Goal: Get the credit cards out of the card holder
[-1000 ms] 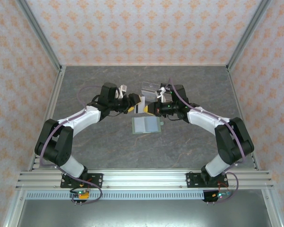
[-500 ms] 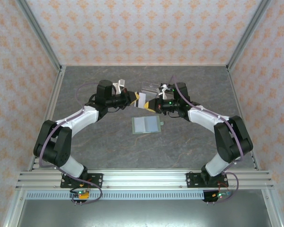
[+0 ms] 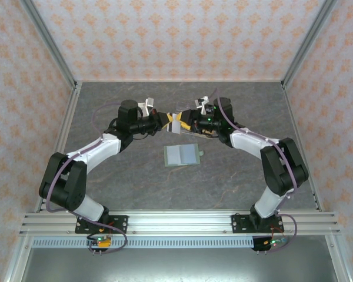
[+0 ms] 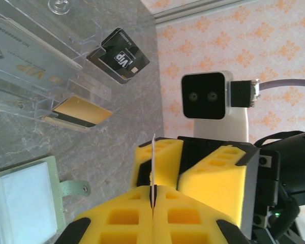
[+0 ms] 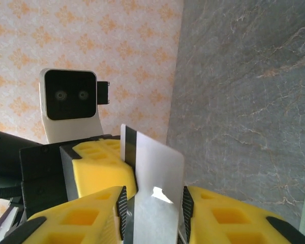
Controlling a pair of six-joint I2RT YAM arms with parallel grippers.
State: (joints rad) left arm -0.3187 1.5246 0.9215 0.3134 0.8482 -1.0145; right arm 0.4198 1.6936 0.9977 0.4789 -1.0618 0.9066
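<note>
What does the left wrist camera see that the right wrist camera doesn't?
Left wrist view: the clear stand with a black card, a gold card and a pale card, the open card holder, and the held card edge-on, a thin line pinched by the left gripper, jaws shut. Right wrist view: that card's flat pale face with a dark stripe. Both: that card, the left gripper, the grey table and the patterned wall.

Clear acrylic stand (image 4: 84, 86) on grey marble-pattern table (image 3: 135, 176); orange-patterned wallpaper walls (image 3: 176, 35) around.
</note>
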